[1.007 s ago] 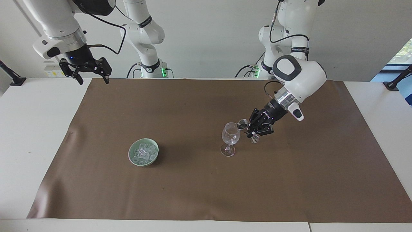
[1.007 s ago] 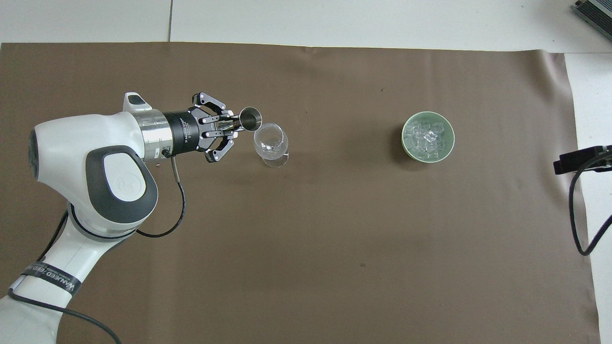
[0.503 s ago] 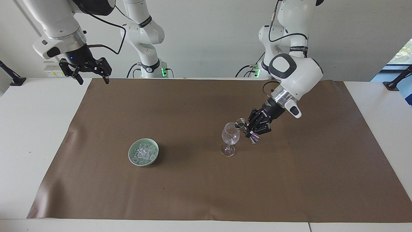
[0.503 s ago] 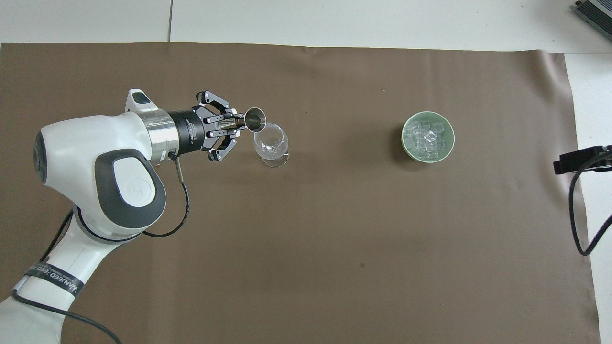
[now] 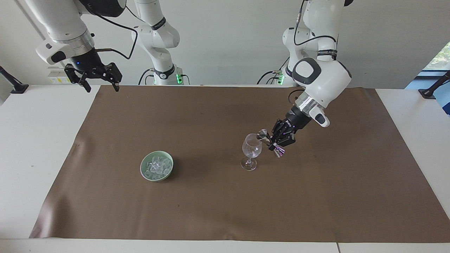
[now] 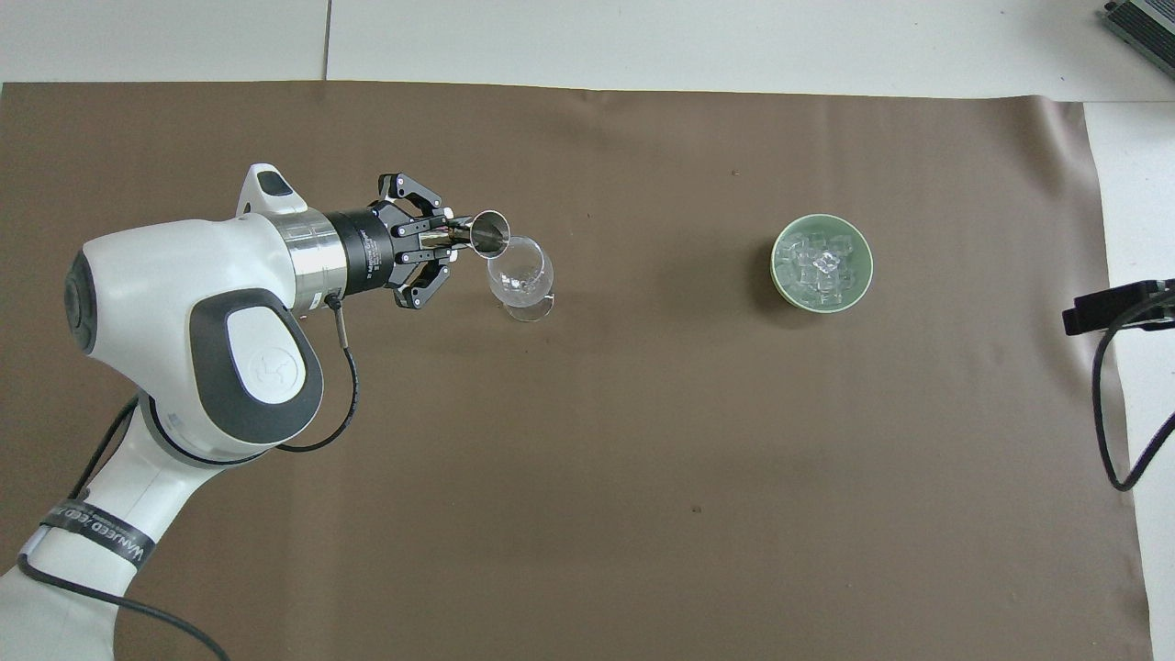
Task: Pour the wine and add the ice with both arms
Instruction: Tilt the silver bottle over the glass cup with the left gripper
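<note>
A clear stemmed wine glass (image 5: pixel 251 149) stands upright on the brown mat, toward the left arm's end; it also shows in the overhead view (image 6: pixel 520 275). My left gripper (image 5: pixel 274 142) (image 6: pixel 448 240) is shut on a metal double-ended jigger (image 5: pixel 264 136) (image 6: pixel 486 231). It holds the jigger tilted, with its mouth at the glass's rim. The ice (image 5: pixel 157 165) (image 6: pixel 820 264) is a heap of clear chunks in a pale green bowl (image 5: pixel 141 168) (image 6: pixel 774 266) toward the right arm's end. My right gripper (image 5: pixel 101 86) waits open and empty, raised over the mat's corner by its base.
A brown mat (image 5: pixel 211 203) covers most of the white table (image 5: pixel 35 147). A dark clamp mount (image 5: pixel 14 86) and another one (image 5: pixel 430 92) stand at the table's two ends. A black part with a cable (image 6: pixel 1115 308) shows at the overhead view's edge.
My left wrist has turned a little, so the jigger tips more steeply toward the wine glass's rim. The right arm, the glass and the bowl have not moved.
</note>
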